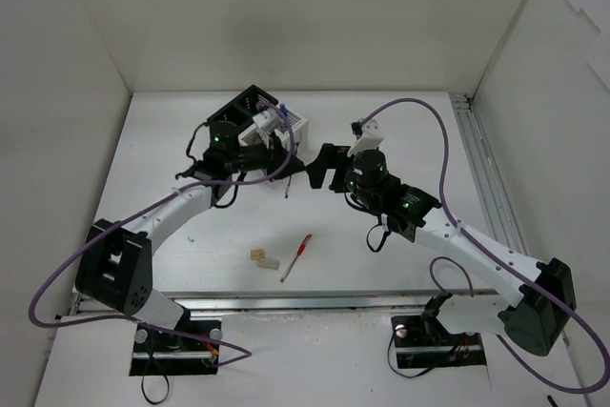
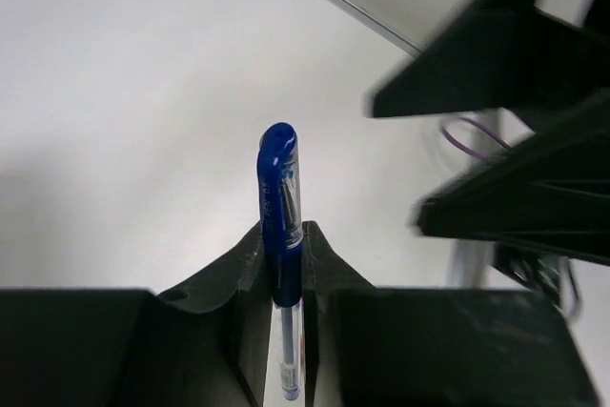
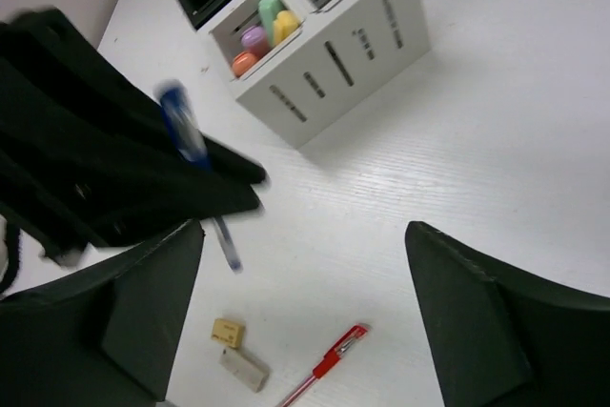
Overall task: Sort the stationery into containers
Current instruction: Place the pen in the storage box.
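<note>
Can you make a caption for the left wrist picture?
The left fingers pinch a blue pen over the white table.

Two erasers [image 1: 257,254] lie just left of the tabletop pen [image 1: 296,257]

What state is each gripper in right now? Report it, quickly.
Left gripper: closed on the blue pen.
Right gripper: open, holding nothing.

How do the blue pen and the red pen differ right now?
The blue pen is clamped in the left gripper; the red pen lies free on the table. The blue pen points cap-up; the red pen lies flat. Both are thin and outside the boxes.
</note>
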